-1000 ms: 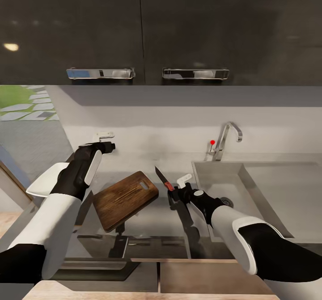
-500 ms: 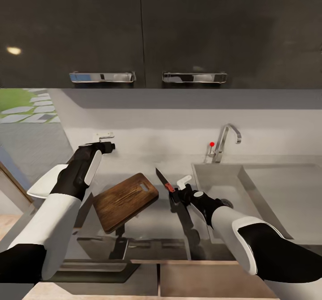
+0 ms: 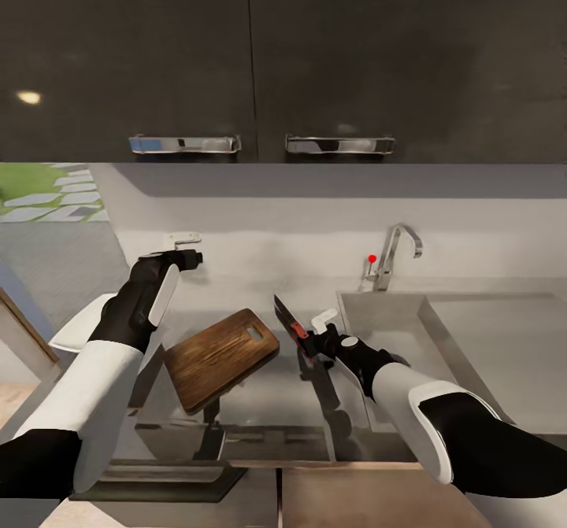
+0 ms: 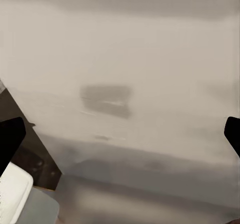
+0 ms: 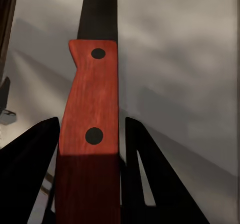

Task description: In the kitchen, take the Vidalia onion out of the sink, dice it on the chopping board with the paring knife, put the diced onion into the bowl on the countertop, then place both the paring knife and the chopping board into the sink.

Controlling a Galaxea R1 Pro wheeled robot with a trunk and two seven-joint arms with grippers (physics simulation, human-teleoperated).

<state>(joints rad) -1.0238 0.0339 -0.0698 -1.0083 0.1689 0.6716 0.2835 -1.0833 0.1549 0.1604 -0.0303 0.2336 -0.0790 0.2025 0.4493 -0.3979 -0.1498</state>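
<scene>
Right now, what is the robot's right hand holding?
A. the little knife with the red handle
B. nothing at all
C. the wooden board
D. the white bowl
A. The right gripper is shut on the paring knife, whose red handle sits between its fingers; the chopping board lies apart on the countertop.

red-handled paring knife (image 3: 288, 319), dark blade — grained dark-brown chopping board (image 3: 220, 357)

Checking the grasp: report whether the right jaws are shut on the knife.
Shut on it: the right gripper clamps the paring knife by its red handle.
</scene>
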